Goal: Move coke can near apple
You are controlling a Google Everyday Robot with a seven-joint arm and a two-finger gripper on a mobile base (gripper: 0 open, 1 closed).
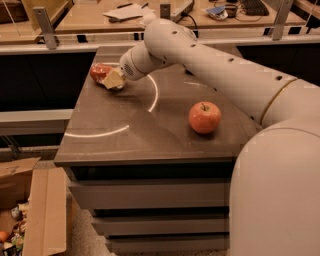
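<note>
The coke can [98, 71] is red with white markings and lies on its side at the far left of the dark table [125, 145]. My gripper [114, 79] is right against the can's near right side, low over the table top, and hides part of the can. The apple [204, 117] is round and red-orange with a short dark stem. It stands upright at the table's right, well apart from the can and the gripper. My white arm [210, 60] reaches in from the right, passing behind and above the apple.
The table top has white arc markings [155, 92] and drawers [150, 195] below its front edge. An open cardboard box [35, 210] with clutter stands on the floor at lower left. Desks with papers [125, 11] and a rail lie behind the table.
</note>
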